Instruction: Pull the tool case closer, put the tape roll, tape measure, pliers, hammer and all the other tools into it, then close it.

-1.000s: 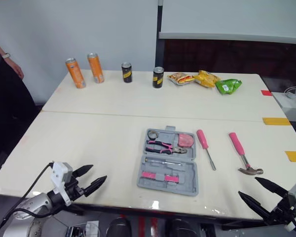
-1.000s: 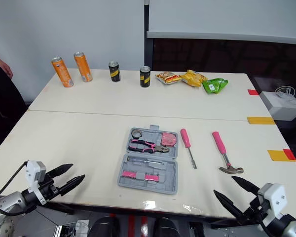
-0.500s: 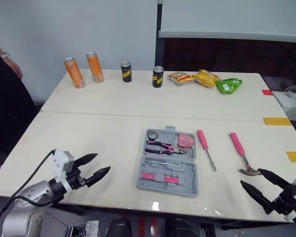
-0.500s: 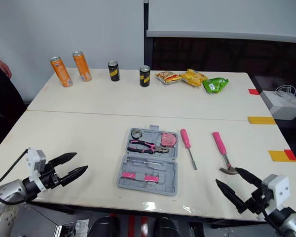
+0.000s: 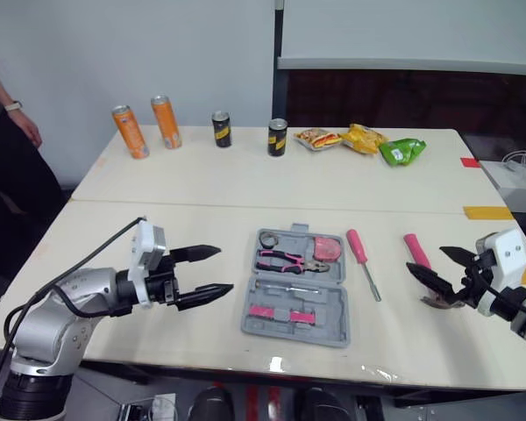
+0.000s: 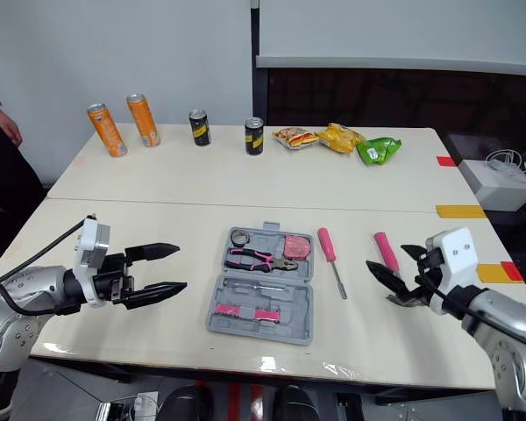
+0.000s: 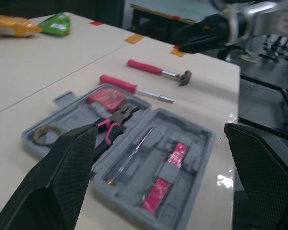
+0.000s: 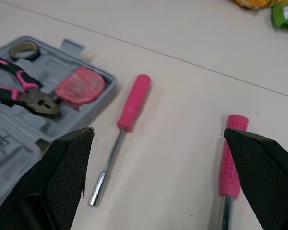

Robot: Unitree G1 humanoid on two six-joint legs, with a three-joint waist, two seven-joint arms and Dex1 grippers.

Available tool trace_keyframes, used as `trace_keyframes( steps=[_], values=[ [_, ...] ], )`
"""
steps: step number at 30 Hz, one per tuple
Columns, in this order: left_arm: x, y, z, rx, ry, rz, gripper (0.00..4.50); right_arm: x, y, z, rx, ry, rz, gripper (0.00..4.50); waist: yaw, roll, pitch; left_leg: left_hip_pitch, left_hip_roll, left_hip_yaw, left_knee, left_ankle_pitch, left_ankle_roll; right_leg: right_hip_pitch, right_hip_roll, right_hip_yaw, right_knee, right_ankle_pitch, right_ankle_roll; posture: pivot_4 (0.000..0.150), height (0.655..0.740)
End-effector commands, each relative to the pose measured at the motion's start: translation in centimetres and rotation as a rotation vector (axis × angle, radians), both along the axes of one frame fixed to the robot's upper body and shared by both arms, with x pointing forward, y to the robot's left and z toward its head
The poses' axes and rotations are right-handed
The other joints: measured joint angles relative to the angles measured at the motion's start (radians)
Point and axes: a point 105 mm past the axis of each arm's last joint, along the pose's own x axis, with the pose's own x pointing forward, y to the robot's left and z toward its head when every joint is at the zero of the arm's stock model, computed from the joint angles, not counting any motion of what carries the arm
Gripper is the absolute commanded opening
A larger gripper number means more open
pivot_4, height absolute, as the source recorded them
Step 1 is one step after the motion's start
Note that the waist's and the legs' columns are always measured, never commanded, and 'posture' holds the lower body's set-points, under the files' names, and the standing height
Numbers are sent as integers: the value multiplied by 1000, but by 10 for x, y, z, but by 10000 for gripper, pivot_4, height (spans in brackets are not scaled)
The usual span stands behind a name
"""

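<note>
Gaping wide, left end effector (image 5: 221, 269) and right end effector (image 5: 425, 259) flank grey, seemingly plastic tool case (image 5: 298, 294).

- Four drinks: two orange cans (image 5: 131, 131) (image 5: 166, 121) and two dark cans (image 5: 221, 129) (image 5: 278, 137).
- Three snack packets (image 5: 321, 138) (image 5: 366, 139) (image 5: 402, 151): one red-and-orange, one yellow, one green.
- One grey tool case (image 5: 333, 303), lying open.
- Inside it: one tape roll (image 5: 269, 239), one pair of pliers (image 5: 285, 260), one pink tape measure (image 5: 327, 249), one slim metal rod (image 7: 132, 160) and two pink pieces (image 7: 179, 152) (image 7: 156, 194).
- Outside the case: one pink-handled screwdriver (image 5: 357, 245) and one pink-handled hammer (image 5: 415, 246).
- Four tape marks: two yellow (image 6: 460, 210) (image 6: 488, 273), two red (image 6: 445, 160) (image 6: 511, 270).
- One white box (image 6: 495, 184).
- One person (image 5: 9, 149), standing at the robot's left.
</note>
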Motion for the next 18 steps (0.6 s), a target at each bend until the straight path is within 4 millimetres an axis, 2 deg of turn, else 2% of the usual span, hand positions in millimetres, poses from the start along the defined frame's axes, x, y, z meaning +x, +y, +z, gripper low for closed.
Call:
trace_keyframes(
  steps=[1,7,13,18],
  values=[
    [-12,-15,18,-15,-65,-104,44642,8,-20,-1,-75,104,-80,45000,-1,0,0,0,0,0,0,0,0,0,0,0,0,0,0,1500,7400],
    [-16,-24,26,-58,-122,-138,44642,24,-37,0,-67,224,-170,45000,-10,0,0,-4,1,1,1,0,0,-1,1,1,2,0,-1,1500,7400],
    [-20,-26,32,-65,-83,-211,44642,27,-40,-26,-28,311,-220,45000,0,1,0,-5,3,2,5,0,0,-2,3,0,5,-1,-2,1500,7400],
    [-27,-35,36,-85,-83,-220,44642,35,-43,-35,-5,276,-275,45000,5,1,0,-5,4,4,9,0,0,-3,3,1,8,0,-3,1500,7400]
  ],
)
